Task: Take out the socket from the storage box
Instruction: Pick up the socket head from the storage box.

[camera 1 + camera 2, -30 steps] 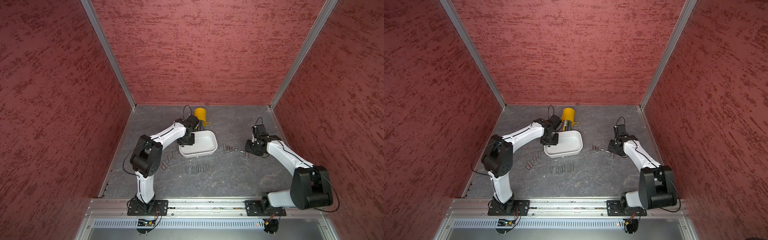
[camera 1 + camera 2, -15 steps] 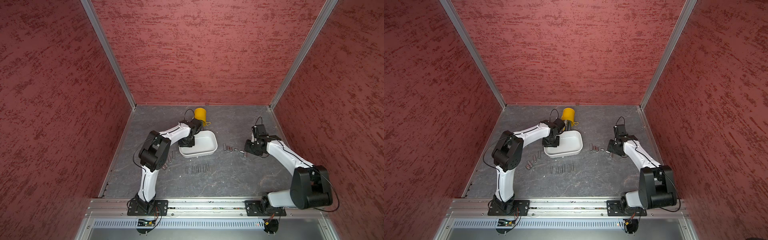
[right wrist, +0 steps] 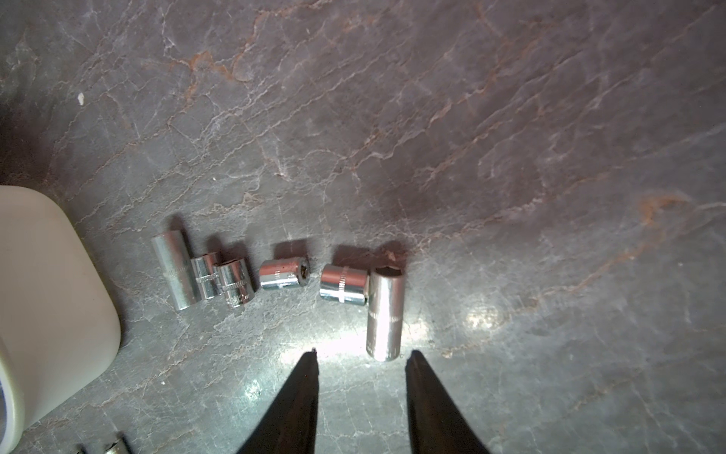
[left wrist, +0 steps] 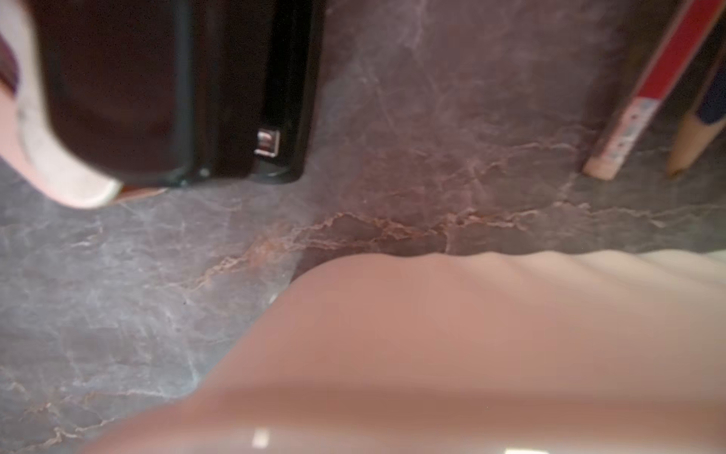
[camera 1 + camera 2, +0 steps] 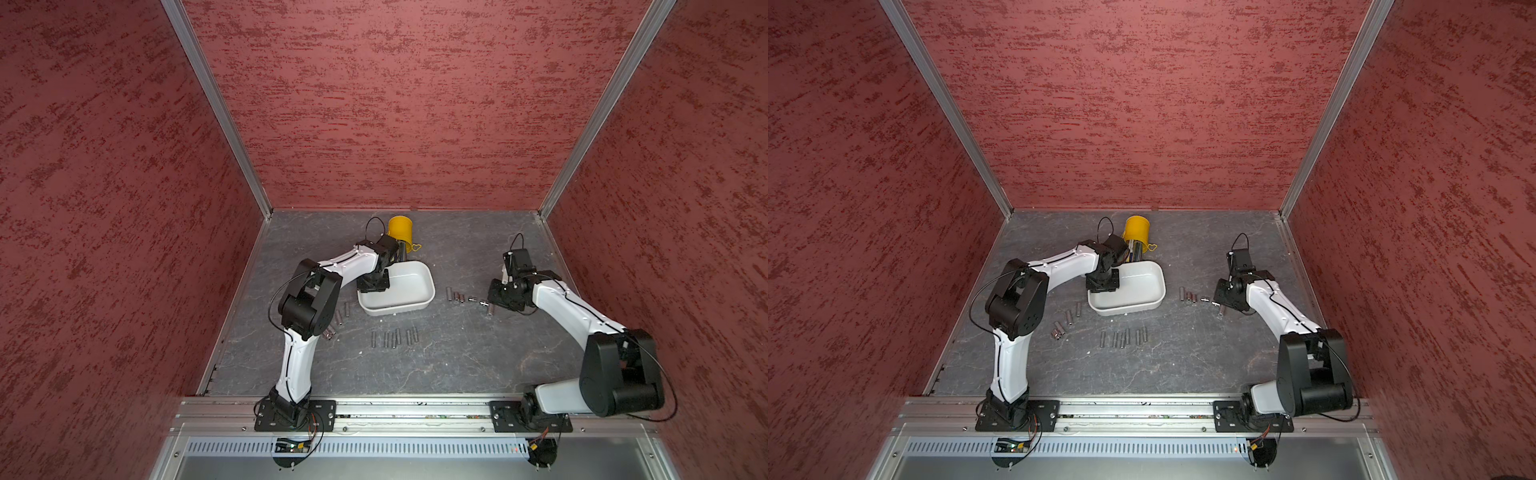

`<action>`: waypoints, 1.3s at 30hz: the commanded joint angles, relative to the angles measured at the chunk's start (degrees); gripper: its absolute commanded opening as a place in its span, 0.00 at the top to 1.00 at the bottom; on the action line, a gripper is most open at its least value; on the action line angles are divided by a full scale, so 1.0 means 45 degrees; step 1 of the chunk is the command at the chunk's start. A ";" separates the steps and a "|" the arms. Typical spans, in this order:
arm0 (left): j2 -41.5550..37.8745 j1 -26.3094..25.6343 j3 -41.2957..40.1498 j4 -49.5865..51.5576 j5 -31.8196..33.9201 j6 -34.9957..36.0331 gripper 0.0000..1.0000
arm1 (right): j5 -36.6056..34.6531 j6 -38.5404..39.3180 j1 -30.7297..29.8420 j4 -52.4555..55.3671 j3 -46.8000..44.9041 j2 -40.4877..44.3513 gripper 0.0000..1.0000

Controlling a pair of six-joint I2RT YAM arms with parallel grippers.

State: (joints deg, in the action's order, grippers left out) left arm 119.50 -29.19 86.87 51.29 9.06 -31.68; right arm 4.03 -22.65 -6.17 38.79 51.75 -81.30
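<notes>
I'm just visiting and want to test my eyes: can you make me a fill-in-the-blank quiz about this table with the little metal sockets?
1. The cup behind the storage box is ____ in colour.
2. In the right wrist view, a row of ____ sockets lies on the table.
3. The right tool is ____, with nothing between its tips.
4. The left tool is at the storage box, which is ____ in colour.
Missing words: yellow; six; open; white.

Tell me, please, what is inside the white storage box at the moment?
The left gripper reaches into the storage box at its left end. The part of the white floor that shows looks bare in both top views. Anything beneath the gripper is covered.
</notes>
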 commanded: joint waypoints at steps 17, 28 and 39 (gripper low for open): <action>0.1051 0.0706 -0.0739 -0.2080 -0.1355 -0.0712 0.61 | 0.0488 0.0113 -0.0053 -0.0240 0.0083 -0.0098 0.60; 0.0878 0.0686 -0.0716 -0.2146 -0.1411 -0.0349 0.78 | 0.0661 0.0113 -0.0046 -0.0296 0.0062 -0.0098 0.60; -0.2083 0.0588 -0.1279 -0.1470 -0.1408 0.0223 0.86 | 0.0803 0.0112 -0.0051 -0.0335 0.0113 -0.0020 0.60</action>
State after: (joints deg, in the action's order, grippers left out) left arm 115.52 -26.65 82.21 42.72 3.25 -32.05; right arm 7.27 -22.48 -6.17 38.70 51.75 -81.41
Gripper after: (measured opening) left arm 0.233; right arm 0.397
